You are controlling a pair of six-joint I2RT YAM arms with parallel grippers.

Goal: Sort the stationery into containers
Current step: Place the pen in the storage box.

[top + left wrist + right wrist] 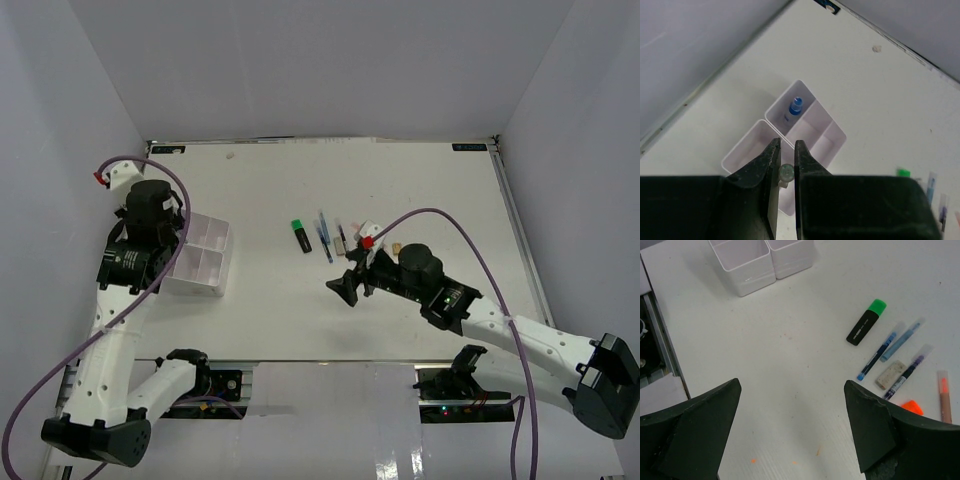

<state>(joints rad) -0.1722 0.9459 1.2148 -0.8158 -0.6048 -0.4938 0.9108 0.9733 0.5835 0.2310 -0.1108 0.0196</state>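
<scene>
Stationery lies in a loose row near the middle of the bench in the overhead view: a green-capped highlighter, then thin blue pens just to its right, with smaller bits beyond them too small to name. The white divided tray sits well apart to the left, its left side covered by the left arm. The right hand hovers over bare bench just on the near side of the row. From the left wrist, the left hand is clenched above the tray, jaws almost together. A small pale round thing shows in the gap, and I cannot tell what it is or whether it is pinched. A blue-capped clear bottle lies in the tray's far corner compartment. From the right wrist, the right hand is released, jaws spread wide and holding nothing. Ahead and to the right lie the highlighter and two blue pens, then a speckled grey block touching a dark pen. A pink-tipped pen and an orange piece lie by the right jaw.
</scene>
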